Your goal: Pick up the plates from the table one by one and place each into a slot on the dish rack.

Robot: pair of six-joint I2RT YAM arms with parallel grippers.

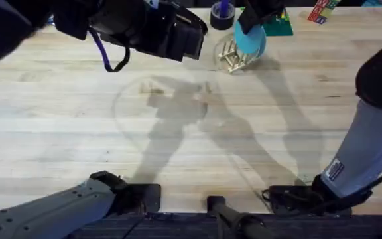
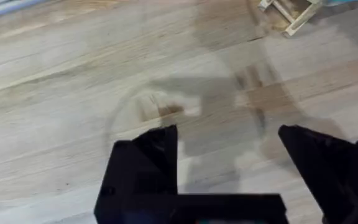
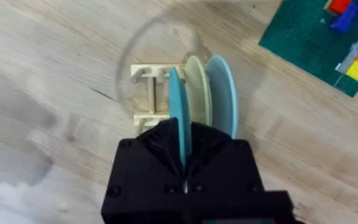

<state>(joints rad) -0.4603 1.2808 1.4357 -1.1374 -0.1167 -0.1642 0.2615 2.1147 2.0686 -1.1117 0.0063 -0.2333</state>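
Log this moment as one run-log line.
right gripper: shut on turquoise plate, at dish rack | rack: cream-yellow plate, light-blue plate upright | left gripper: open, above table

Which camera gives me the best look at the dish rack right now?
The right wrist view: the dish rack sits close up with two plates standing on edge in it and a third held in the right gripper. Overhead shows it far off, partly behind the right gripper. The left wrist view catches just a corner of it.

1. Bright, even light on the table (image 1: 58,119).
2. Soft arm shadows (several overlapping) cross its middle.
3. The left arm (image 1: 144,26) looms dark and blurred overhead.
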